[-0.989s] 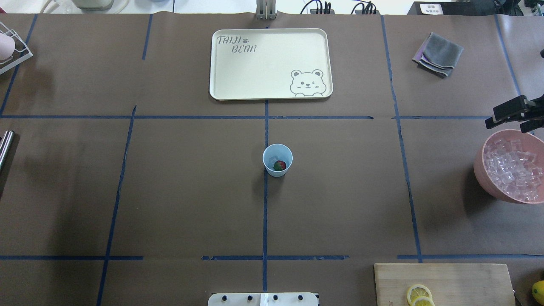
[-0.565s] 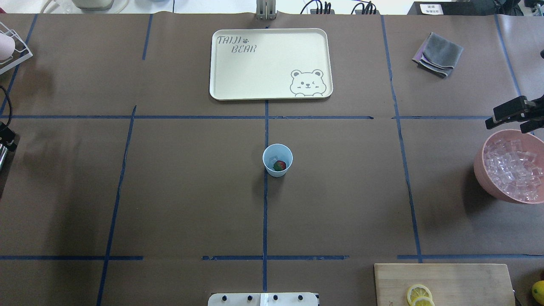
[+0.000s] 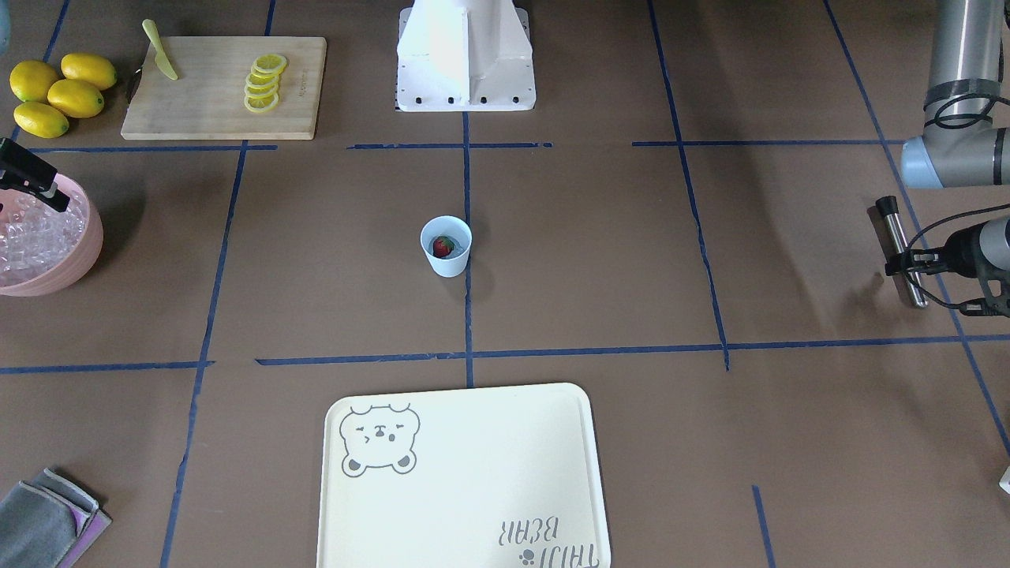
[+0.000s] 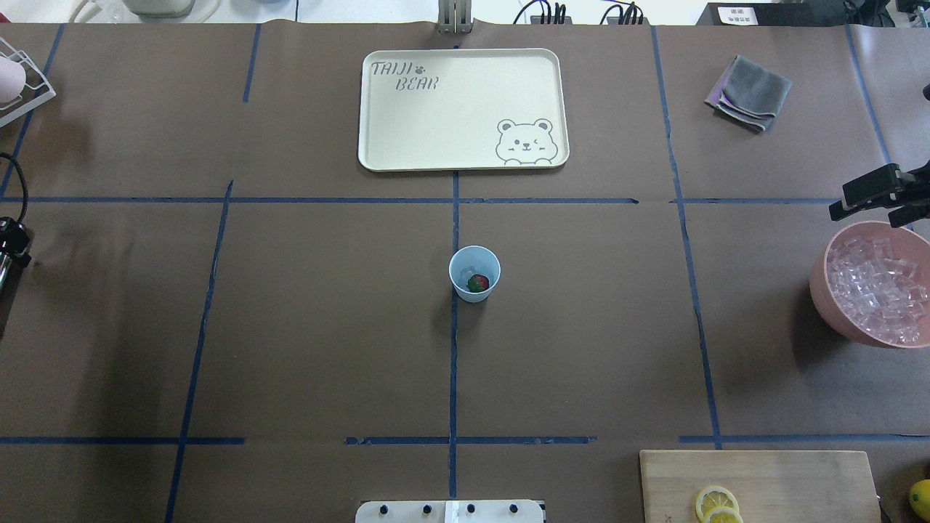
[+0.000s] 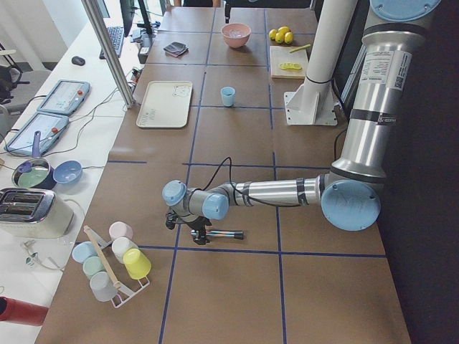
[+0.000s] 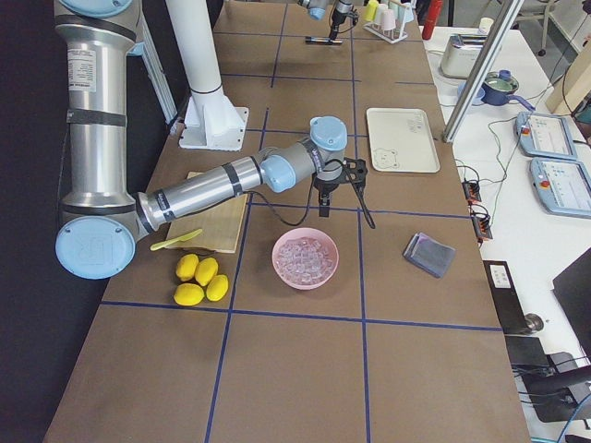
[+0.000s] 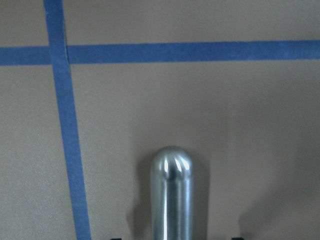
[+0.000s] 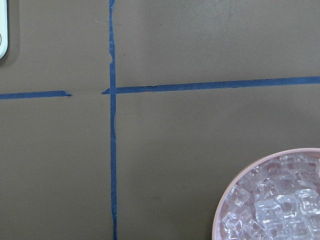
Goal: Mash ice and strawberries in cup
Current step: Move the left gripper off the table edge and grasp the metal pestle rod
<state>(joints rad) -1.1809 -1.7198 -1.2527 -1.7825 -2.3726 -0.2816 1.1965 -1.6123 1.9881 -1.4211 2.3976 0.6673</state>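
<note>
The light blue cup (image 4: pixel 474 261) (image 3: pixel 447 265) stands upright at the table's middle. Inside it lie a red strawberry (image 4: pixel 477 282) (image 3: pixel 443 247) and a faint ice cube (image 4: pixel 467 271). More ice (image 4: pixel 875 287) (image 8: pixel 272 202) fills a pink bowl (image 4: pixel 819 290) at the right edge. My right gripper (image 4: pixel 868 211) (image 3: pixel 31 185) hovers open over the bowl's far rim, empty. At the far left my left gripper (image 3: pixel 903 266) (image 4: pixel 6 243) is low over a steel rod (image 3: pixel 898 237) (image 7: pixel 171 195) lying on the table. Its fingers stand open on either side of the rod.
A cream bear tray (image 4: pixel 378 109) lies beyond the cup. A grey cloth (image 4: pixel 750 93) is at the far right. A cutting board (image 4: pixel 799 479) with lemon slices (image 4: pixel 716 503), a knife (image 3: pixel 160 50) and whole lemons (image 3: pixel 59 93) sit near the robot's right. A cup rack (image 5: pixel 111 261) stands past the left gripper.
My left gripper has come into the overhead view at the left edge and settled over the steel rod, covering most of it. The right gripper, cup and bowl have not moved.
</note>
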